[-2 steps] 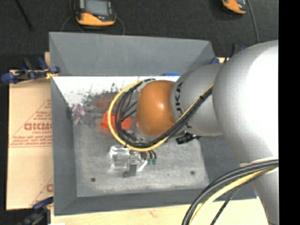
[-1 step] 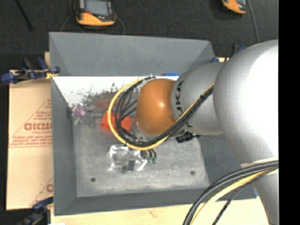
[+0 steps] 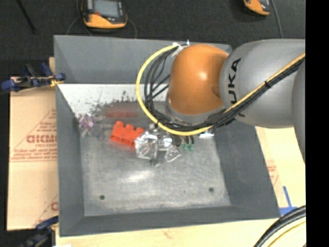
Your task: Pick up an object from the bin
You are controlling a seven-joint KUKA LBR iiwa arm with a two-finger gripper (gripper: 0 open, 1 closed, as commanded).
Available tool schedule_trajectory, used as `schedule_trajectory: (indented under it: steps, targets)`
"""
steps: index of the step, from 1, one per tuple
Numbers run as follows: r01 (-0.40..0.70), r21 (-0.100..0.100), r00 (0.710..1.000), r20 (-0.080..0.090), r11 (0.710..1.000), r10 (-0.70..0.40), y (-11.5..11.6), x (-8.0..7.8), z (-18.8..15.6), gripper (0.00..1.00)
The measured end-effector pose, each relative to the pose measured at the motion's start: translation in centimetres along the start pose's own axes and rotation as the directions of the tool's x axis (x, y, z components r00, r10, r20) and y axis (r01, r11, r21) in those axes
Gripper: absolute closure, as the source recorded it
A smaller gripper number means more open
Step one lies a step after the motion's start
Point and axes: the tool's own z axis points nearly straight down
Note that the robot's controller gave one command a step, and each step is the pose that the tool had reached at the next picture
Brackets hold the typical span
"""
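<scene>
Shiny metal gripper [image 3: 157,149] sits just beside a ridged orange-red plastic brick [image 3: 126,134]; its opening cannot be told

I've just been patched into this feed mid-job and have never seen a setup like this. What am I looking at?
One camera looks down into a grey metal bin from above, slightly to one side. The big grey shape coming in from the right is a robot arm. The orange dome and the looped cables are parts of it. The shiny metal piece below the dome is its hand, low over the middle of the bin's floor. Just left of it lies a red-orange block. Further left is a small purple thing, and a small green thing sits just right of the hand. I cannot tell whether the hand holds anything.
</scene>
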Motion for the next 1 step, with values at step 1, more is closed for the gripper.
schedule_trajectory:
  steps: [1]
  targets:
    - [-0.012,-0.001,1.000,-0.003,1.000,0.012,-0.35,0.15,-3.00,1.00]
